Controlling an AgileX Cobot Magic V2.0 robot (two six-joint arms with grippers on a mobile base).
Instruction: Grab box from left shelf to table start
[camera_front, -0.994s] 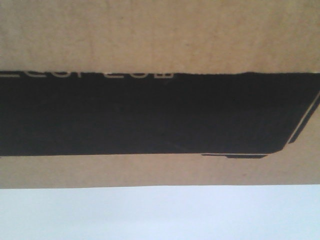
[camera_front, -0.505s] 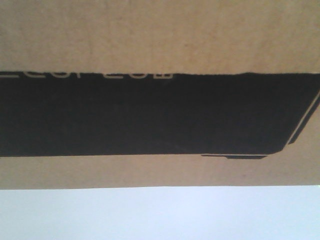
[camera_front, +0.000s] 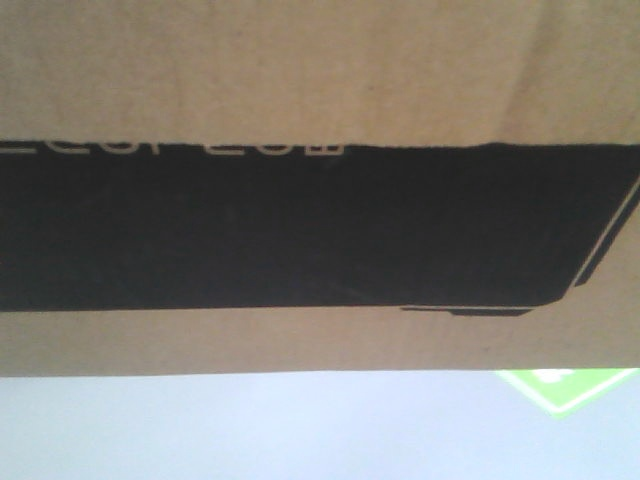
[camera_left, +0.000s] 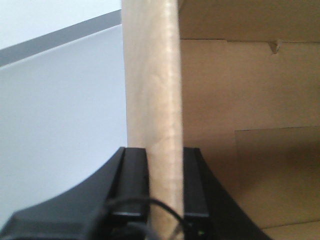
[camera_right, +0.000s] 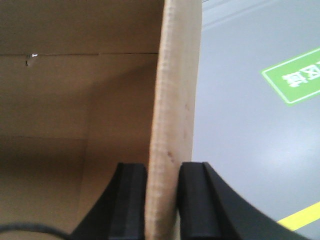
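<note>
Box (camera_front: 300, 90) looks mid-carry, L fingers (camera_left: 135, 180) & R fingers (camera_right: 132, 200) each clamped on a side wall; next, lower it level onto worktop.

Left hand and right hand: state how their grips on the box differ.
The left hand has the box's inside on its right and a pale surface on its left. The right hand has the inside on its left and grey floor with a green sign on its right. Both are shut on an upright cardboard wall.

Smooth grey floor (camera_right: 240, 130), softly lit, carries a green sign (camera_right: 297, 75) with white characters and a white border; a yellow stripe (camera_right: 300, 220) crosses the lower corner.
</note>
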